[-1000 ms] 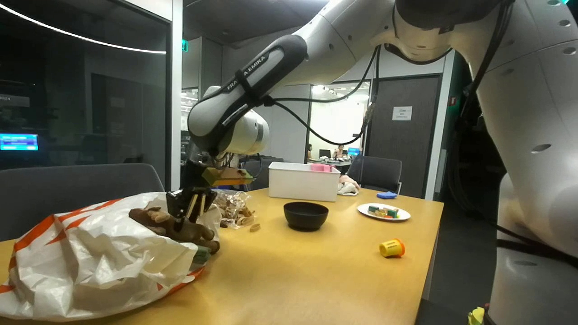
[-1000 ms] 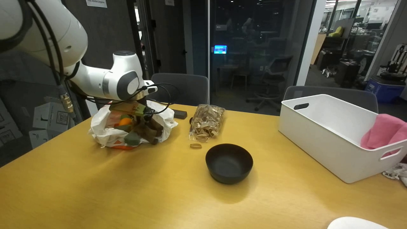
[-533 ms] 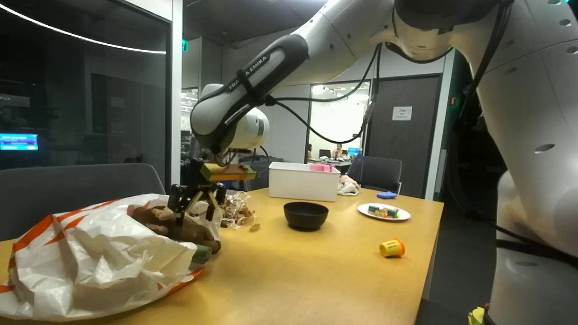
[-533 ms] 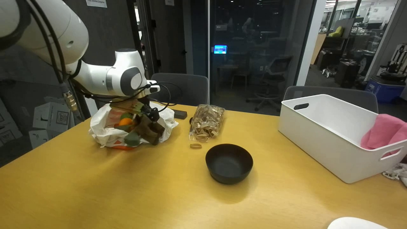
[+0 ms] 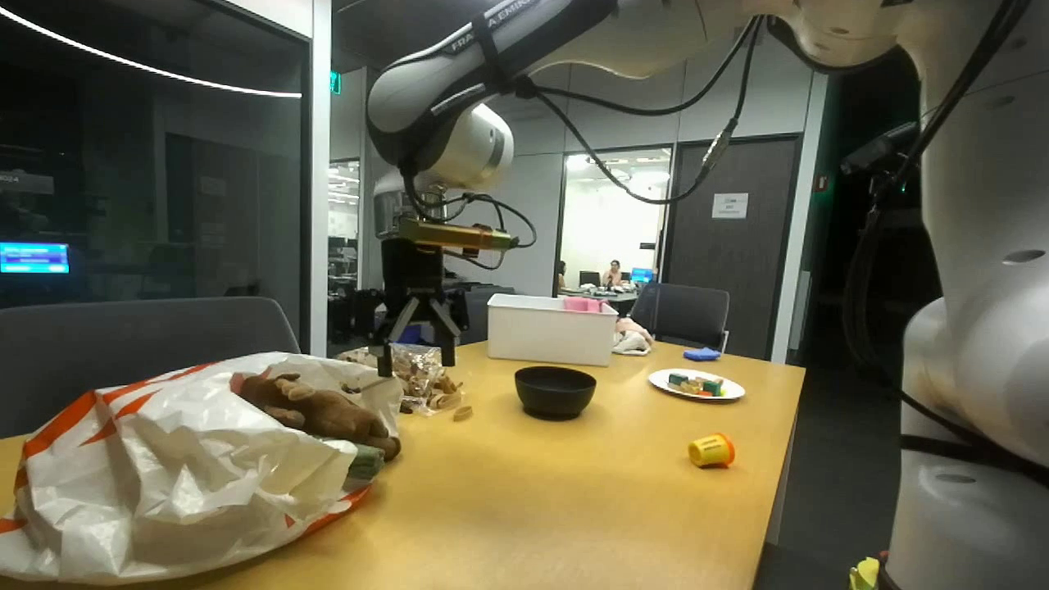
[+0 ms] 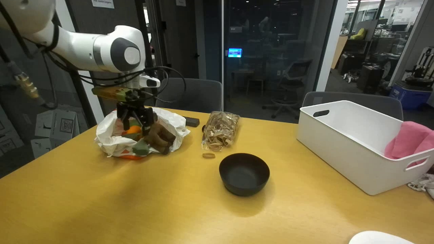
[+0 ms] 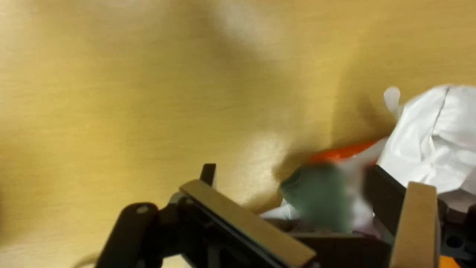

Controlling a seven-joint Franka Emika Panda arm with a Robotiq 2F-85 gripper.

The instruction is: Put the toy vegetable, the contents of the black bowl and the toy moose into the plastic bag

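The white plastic bag (image 5: 188,475) with orange stripes lies on its side. In its mouth rests the brown toy moose (image 5: 328,414), its legs hanging out at the lip. A dull green piece (image 6: 140,147) sits at the bag's opening, and an orange piece (image 6: 134,129) shows deeper inside; which one is the toy vegetable I cannot tell. The black bowl (image 6: 244,174) stands upright with nothing visible inside. My gripper (image 5: 416,366) hangs above the bag's mouth, apart from the moose. Its fingers stand wide apart with nothing between them, as the wrist view (image 7: 295,176) confirms.
A clear bag of tan bands (image 6: 220,130) and a loose tan piece (image 6: 208,155) lie between bag and bowl. Further off are a white bin (image 5: 549,332) with pink cloth, a white plate (image 5: 660,378) with small toys, a yellow tub (image 5: 711,451) and a blue cloth (image 5: 702,354).
My gripper has let go of the moose, opened wide and risen well above the bag. The moose has stayed in the bag's mouth, settling slightly.
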